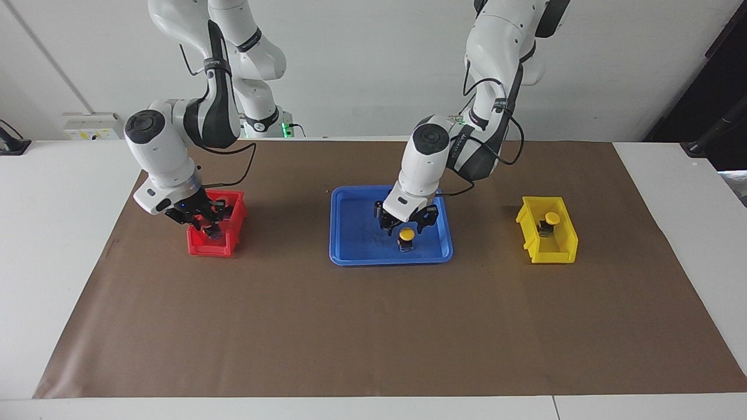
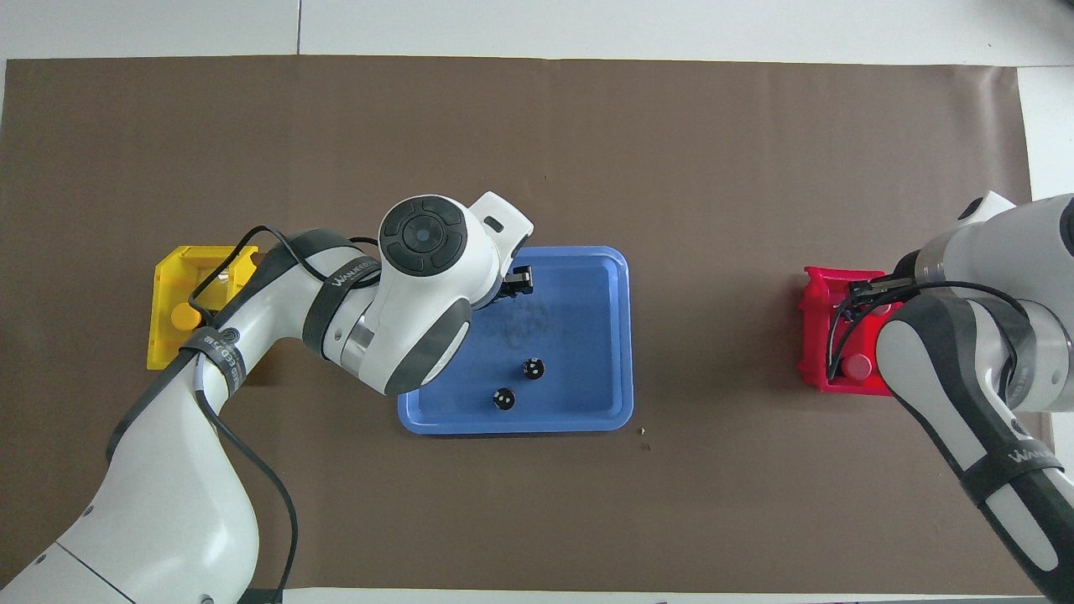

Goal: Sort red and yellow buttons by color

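A yellow button (image 1: 407, 234) stands in the blue tray (image 1: 356, 227), at the side farther from the robots. My left gripper (image 1: 405, 224) hangs just over it, open, one finger to each side of the cap. In the overhead view my left wrist hides this button. The other yellow button (image 1: 551, 220) sits in the yellow bin (image 1: 548, 251) and shows from above too (image 2: 182, 316). My right gripper (image 1: 209, 226) is down in the red bin (image 1: 207, 248). One red button (image 2: 857, 367) lies in that bin (image 2: 818, 335), nearer to the robots than the gripper. I see a second red button at my right gripper's fingers.
Two small dark cylinders (image 2: 532, 367) (image 2: 503, 399) stand in the blue tray (image 2: 587, 294), at the side nearer to the robots. The yellow bin (image 2: 164, 277) is at the left arm's end of the brown mat, the red bin at the right arm's end.
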Controlling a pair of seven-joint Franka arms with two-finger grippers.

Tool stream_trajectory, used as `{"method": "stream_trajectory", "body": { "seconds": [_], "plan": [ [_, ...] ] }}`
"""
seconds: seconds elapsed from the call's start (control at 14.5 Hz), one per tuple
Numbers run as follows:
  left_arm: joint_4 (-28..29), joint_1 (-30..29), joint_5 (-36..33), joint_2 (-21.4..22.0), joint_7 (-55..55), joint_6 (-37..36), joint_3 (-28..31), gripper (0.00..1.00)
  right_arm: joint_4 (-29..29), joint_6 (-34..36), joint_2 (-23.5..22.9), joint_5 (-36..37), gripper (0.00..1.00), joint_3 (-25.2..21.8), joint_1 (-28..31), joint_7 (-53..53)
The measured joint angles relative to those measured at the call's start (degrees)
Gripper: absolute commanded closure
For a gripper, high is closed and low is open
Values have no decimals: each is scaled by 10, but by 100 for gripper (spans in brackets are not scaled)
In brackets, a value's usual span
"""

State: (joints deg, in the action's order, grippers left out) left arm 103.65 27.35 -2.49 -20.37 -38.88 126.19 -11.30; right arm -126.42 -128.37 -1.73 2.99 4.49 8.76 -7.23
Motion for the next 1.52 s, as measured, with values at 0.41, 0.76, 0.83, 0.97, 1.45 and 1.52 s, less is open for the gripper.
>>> {"method": "stream_trajectory", "body": {
  "seconds": [0.41, 0.76, 0.83, 0.97, 1.45, 1.52],
  "plan": [
    [-2, -1, -7, 0, 0, 3, 5, 53, -18, -28, 3, 0, 71, 1, 2, 0],
    [-2, 2, -7, -2, -9, 8, 5, 99, -25, -31, 3, -8, 70, 2, -2, 0],
    [-4, 2, -7, -2, -13, 6, 4, 99, -26, -32, 3, -13, 70, 3, -6, 0],
    [-37, 1, -7, 0, -15, -55, 5, 99, -27, -32, 3, -17, 63, 3, -10, 0],
    [-80, -190, -13, 115, 215, -265, 15, 99, -28, -32, 3, -17, 54, 2, -7, -16],
    [-69, -230, -13, 115, 258, -256, 17, 99, -28, -32, 3, -17, 54, 2, -3, -23]
  ]
}}
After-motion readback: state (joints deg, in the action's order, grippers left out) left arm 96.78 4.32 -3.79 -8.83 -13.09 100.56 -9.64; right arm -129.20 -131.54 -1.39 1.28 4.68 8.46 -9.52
